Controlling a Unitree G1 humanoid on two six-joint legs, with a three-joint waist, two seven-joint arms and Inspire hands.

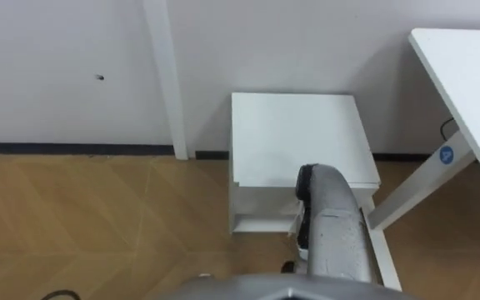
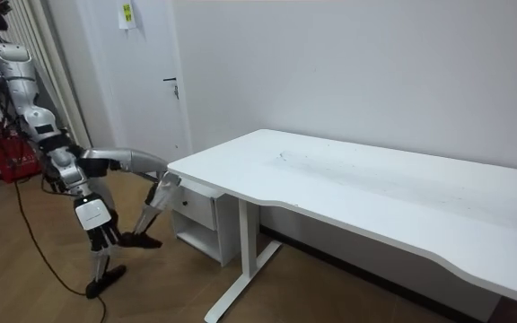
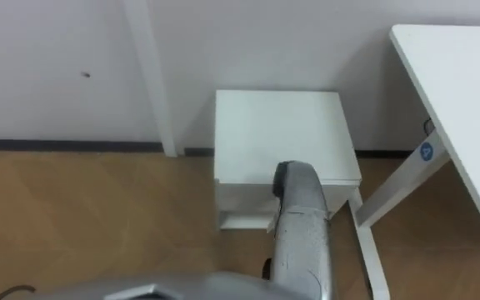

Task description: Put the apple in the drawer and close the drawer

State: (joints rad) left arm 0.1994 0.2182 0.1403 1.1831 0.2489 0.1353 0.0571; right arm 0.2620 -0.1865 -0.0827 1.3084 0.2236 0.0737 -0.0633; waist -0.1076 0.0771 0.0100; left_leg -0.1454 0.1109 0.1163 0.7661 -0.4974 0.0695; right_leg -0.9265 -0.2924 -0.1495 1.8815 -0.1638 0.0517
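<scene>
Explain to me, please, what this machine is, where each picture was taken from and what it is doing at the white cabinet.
It is a two-armed robot. The left and right eye views come from a camera on its head, looking down; the room view comes from a camera standing in the room. The robot stands on the wooden floor before a small white cabinet beside a white desk. The silver limb in the eye views is its own, stretched to the cabinet's front, by the drawer. Nothing lies on the cabinet's top. The robot holds nothing.
</scene>
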